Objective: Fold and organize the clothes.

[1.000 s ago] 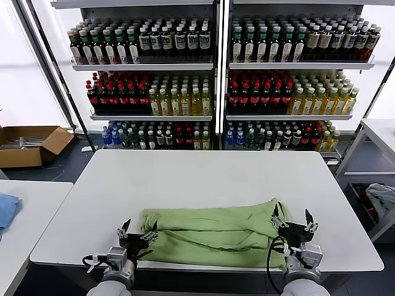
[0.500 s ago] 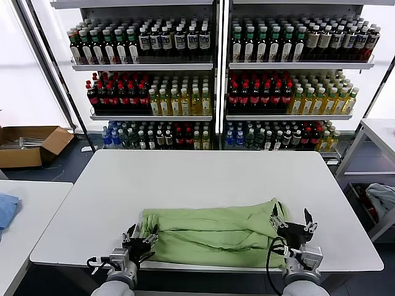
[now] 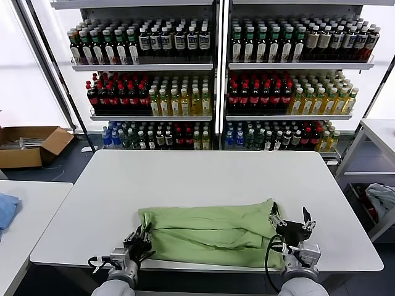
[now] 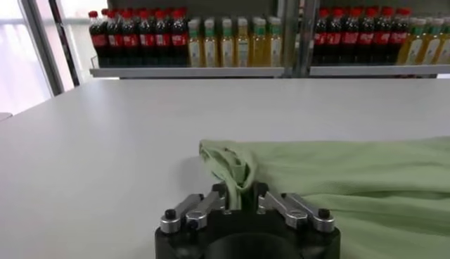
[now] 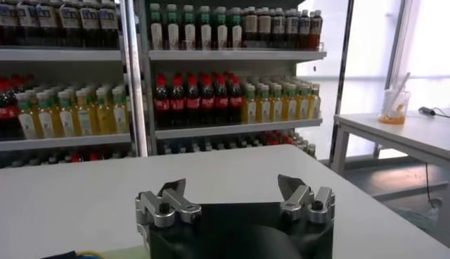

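**Closing on the shirt's left end**

Pinching down now, the left gripper (image 4: 241, 198) has gone from wide open a second ago to nearly closed, with a bunched fold of the green polo shirt (image 3: 210, 227) caught between its fingers (image 4: 211, 204). The wrist view shows the fabric gathered up right at the jaws. The shirt lies as a long folded band along the near edge of the table (image 3: 203, 179), and its left end has shifted slightly outward and puckered since the earlier frames, when it lay flatter and reached slightly less far to the left.

At the shirt's right end, close to the near edge, the right gripper (image 3: 289, 224) stays spread wide, holding nothing.

I judge this to be the start of a pull to the left. One end is secured and the other is not, so lifting now would likely skew the band unless the right side also grips.
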Robot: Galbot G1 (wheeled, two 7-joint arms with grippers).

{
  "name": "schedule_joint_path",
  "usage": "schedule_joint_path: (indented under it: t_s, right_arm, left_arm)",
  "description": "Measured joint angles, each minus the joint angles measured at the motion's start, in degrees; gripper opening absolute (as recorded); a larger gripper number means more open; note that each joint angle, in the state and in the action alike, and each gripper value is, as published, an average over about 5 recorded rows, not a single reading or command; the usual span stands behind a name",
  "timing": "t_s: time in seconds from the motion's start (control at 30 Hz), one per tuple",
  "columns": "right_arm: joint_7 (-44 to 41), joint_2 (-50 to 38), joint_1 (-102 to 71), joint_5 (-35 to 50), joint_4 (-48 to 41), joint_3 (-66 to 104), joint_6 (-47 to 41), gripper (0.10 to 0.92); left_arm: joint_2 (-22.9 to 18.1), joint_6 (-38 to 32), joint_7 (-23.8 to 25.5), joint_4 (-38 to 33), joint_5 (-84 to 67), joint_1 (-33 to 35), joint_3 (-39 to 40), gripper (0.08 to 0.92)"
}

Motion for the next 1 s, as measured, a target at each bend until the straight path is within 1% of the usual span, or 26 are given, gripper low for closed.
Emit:
schedule_joint_path:
  t_s: [0.1, 0.2, 0.33, 0.43, 0.67, 0.8, 0.9, 1.0]
  right_arm:
    - [0.02, -0.09, 0.11, -0.06, -0.13, 0.11, 0.01, 0.823]
    - [0.03, -0.12, 0.25, -0.14, -0.2, 0.09, 0.02, 0.823]
    - [0.04, -0.04, 0.46, -0.35, -0.15, -0.16, -0.02, 0.823]
    - [0.03, 0.07, 0.58, -0.56, -0.13, -0.44, -0.07, 0.823]
    - [0.04, 0.42, 0.44, -1.05, -0.08, -1.01, -0.13, 0.823]
    - [0.05, 0.56, 0.11, -1.25, 0.31, -0.91, -0.18, 0.823]
    - [0.06, 0.6, -0.23, -1.43, 0.67, -0.68, -0.14, 0.823]
    - [0.02, 0.64, -0.63, -1.66, 1.08, -0.39, -0.03, 0.823]
  left_arm:
    - [0.5, -0.13, -0.05, 0.27, -0.39, -0.33, -0.66, 0.151]
    - [1.23, -0.11, -0.06, 0.25, -0.99, -0.62, -1.77, 0.1]
    - [3.22, 0.15, -0.07, -0.13, -2.31, -1.18, -4.38, 0.094]
    - [5.92, 0.25, -0.05, -0.4, -3.66, -1.82, -7.42, 0.094]
    - [15.57, 0.16, 0.65, 0.37, -5.92, -2.96, -16.29, 0.094]
    - [20.6, 0.01, 0.95, 0.85, -6.26, -3.47, -19.93, 0.094]
    - [22.85, -0.02, 1.16, 0.64, -6.22, -3.46, -21.25, 0.094]
    - [23.86, 0.16, 1.29, -0.17, -5.78, -3.19, -21.36, 0.094]
